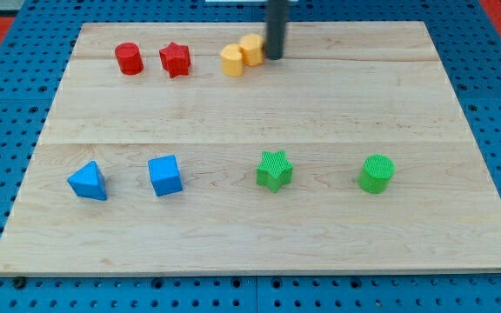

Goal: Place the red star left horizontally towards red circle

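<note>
1. Blue pegboard surrounds a pale wooden board.
2. Red star sits well to the view's left of my tip, just beside the red circle, apart from it.
3. My tip, a bare rod holding nothing, stands just right of two touching yellow blocks.
4. Far below it lie a blue triangle, blue cube, green star and green cylinder.

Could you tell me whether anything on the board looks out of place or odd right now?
Nothing looks damaged or spilled. The two yellow blocks sit pressed together at the view's top, with my tip right beside them. The red star and red circle stand apart, both flat.
</note>
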You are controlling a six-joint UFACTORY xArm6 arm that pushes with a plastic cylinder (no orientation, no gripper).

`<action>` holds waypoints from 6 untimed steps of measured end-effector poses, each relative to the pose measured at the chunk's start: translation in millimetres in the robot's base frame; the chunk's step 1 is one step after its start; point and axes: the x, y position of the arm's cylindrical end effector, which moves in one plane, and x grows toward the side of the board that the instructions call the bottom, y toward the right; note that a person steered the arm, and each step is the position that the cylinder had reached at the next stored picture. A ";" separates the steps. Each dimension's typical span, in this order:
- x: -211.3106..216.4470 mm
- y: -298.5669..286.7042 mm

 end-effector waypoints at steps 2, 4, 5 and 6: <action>50.8 -49.1; 77.9 -145.0; 26.5 -140.0; 23.2 -107.2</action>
